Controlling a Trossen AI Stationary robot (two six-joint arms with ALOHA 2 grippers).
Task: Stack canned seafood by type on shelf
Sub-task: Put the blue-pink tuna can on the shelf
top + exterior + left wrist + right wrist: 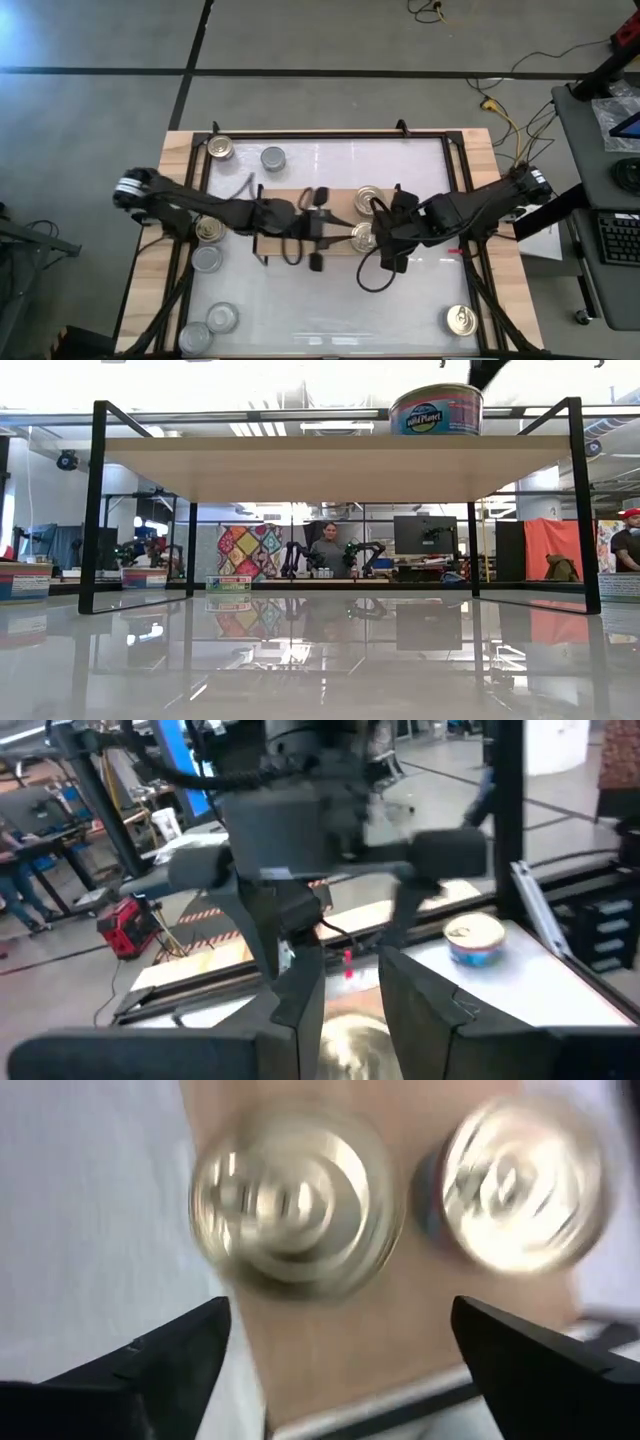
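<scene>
The shelf (290, 205) is a light-wood board on black legs in the middle of the table. Two gold-topped cans (368, 198) (363, 237) stand on its right end, side by side (295, 1200) (520, 1180). The low view shows one of them, with a blue label (436, 410). My right gripper (340, 1305) hovers open above the pair, pointing steeply down, and touches neither. My left gripper (350, 990) is held level over the middle of the shelf (325, 222). Its fingers stand a narrow gap apart with nothing between them.
Loose cans stand on the white tabletop. A gold one (220, 148) and a silver one (272, 157) are at the far left. Several stand along the left side (205, 260) (222, 318). One gold can (462, 320) is at the near right corner. People and desks show in the room beyond.
</scene>
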